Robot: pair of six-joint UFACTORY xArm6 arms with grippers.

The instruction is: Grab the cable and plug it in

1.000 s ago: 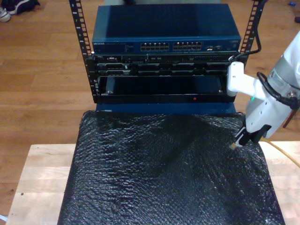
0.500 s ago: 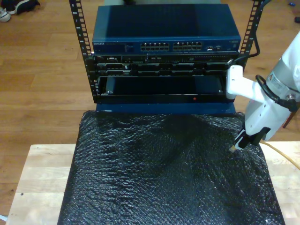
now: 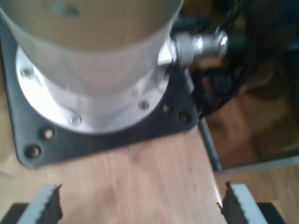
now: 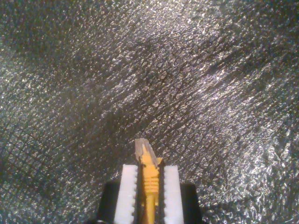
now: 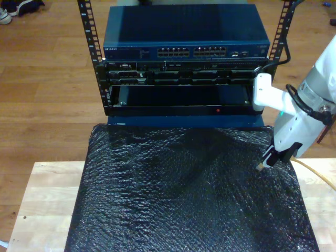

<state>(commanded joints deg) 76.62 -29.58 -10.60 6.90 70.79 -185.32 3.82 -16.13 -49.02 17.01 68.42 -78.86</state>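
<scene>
- Cable (image 4: 148, 179), yellow-orange, sits pinched between the two white ribbed fingers (image 4: 128, 193) of my second hand (image 4: 148, 172), and its small clear plug (image 4: 143, 148) sticks out just past the fingertips.
- In the exterior view my second hand (image 5: 269, 159) hangs at that view's right, over the right part of the black bubbled mat (image 5: 178, 194); the plug tip (image 5: 260, 167) points down toward the mat, very near it, though I cannot tell if it touches.
- The rest of the cable (image 5: 317, 170) trails off behind the hand toward the exterior view's right edge, across the pale wooden counter (image 5: 44, 202).
- My first hand (image 3: 140, 205) is wide open with nothing between its fingers (image 3: 46, 205); below it I see light wood and the round metal base of an arm (image 3: 88, 65) on a dark plate.
- Beyond the mat stands a rack (image 5: 94, 58) with a blue network switch (image 5: 184, 37) on top, its row of ports (image 5: 191, 52) facing the counter, well apart from the plug.
</scene>
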